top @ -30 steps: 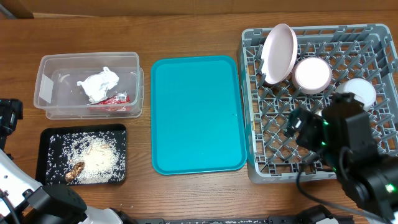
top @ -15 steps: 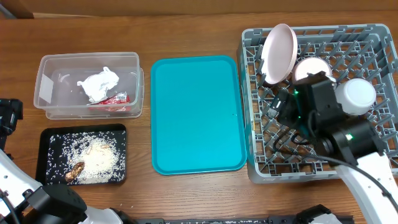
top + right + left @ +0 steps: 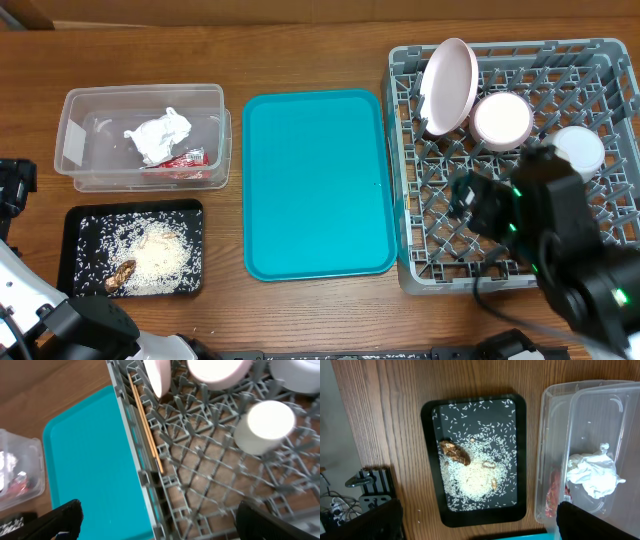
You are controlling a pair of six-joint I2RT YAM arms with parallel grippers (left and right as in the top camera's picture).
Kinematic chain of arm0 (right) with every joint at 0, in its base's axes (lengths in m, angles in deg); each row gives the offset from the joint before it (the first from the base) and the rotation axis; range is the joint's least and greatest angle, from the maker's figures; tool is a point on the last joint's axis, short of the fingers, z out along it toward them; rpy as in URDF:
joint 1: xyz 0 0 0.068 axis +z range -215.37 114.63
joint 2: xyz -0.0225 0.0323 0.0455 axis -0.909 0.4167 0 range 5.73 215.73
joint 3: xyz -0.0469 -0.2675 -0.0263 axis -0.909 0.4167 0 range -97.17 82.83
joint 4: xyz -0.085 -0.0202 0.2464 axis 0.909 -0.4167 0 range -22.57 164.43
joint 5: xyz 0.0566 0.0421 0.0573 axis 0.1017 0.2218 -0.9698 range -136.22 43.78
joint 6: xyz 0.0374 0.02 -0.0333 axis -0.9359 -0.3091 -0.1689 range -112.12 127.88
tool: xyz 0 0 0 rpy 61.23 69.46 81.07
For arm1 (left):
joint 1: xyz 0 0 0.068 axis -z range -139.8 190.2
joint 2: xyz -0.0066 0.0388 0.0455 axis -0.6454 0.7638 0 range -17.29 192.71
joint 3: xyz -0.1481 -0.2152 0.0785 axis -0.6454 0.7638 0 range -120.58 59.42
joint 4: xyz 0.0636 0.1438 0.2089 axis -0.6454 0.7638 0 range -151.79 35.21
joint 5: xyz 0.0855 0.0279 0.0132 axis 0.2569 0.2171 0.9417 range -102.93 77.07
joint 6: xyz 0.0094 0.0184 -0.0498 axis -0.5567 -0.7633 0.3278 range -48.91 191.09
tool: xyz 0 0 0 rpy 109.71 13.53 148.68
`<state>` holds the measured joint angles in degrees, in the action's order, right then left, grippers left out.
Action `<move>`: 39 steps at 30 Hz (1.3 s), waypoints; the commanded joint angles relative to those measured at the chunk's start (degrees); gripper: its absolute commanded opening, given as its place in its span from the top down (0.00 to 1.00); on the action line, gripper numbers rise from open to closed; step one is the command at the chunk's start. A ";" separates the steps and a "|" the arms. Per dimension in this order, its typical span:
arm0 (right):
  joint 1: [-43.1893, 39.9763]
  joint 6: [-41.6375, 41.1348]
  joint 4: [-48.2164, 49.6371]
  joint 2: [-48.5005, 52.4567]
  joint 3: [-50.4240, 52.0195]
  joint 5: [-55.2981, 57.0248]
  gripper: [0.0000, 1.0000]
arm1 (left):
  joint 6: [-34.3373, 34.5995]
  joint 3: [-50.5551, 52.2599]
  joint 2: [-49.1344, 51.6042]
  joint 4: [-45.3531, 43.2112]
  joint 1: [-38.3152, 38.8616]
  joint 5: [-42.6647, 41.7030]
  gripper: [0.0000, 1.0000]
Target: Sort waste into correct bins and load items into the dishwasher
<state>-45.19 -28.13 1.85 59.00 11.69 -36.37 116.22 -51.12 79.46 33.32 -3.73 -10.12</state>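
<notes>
The clear tub holds a crumpled napkin and a red wrapper. Rice and a brown scrap lie in the black tray. In the grey dish rack stand a plate, a bowl and another white dish. The right wrist view also shows a small cup and chopsticks along the rack's left wall. My right gripper hangs open over the rack's near left part, holding nothing. My left gripper is open above the black tray's edge.
A bare teal serving tray lies between the bins and the rack, its right edge close to the rack wall. The right arm covers the rack's near middle. Parts of the left arm sit at the table's near left corner.
The right arm swung up over the rack's middle toward the bowl, then came back toward the near right. Dishes, bins and left arm have not moved.
</notes>
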 commanded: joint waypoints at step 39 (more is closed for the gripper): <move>0.07 0.39 -16.83 -8.52 0.04 0.57 0.00 | 1.18 -0.72 -0.48 -0.02 -0.26 0.59 0.00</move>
<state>-45.19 -28.06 -14.04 50.52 11.69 -36.35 116.22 -51.12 79.46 33.32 -3.73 -10.12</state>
